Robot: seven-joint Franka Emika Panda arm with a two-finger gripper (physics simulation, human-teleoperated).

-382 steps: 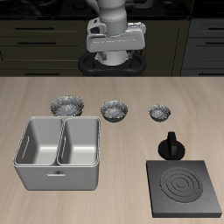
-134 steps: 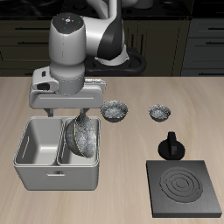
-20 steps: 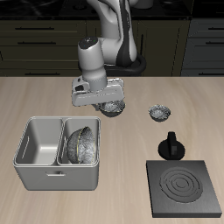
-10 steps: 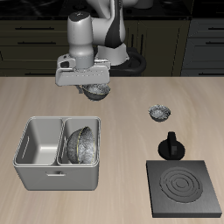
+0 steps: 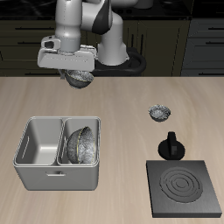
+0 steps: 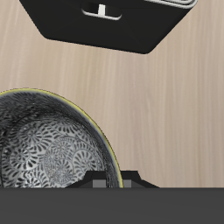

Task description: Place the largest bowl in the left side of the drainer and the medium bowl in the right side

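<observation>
One bowl, medium bowl (image 5: 79,79), lifted higher (gripper (image 5: 77,73) clamped).

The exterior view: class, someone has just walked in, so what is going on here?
The robot arm's gripper holds the medium bowl in the air, behind the drainer and above the table. The largest bowl already lies tilted in one drainer compartment; the other compartment is empty. The smallest bowl sits on the table, with a black knob and a black ringed plate nearer the front edge.
</observation>
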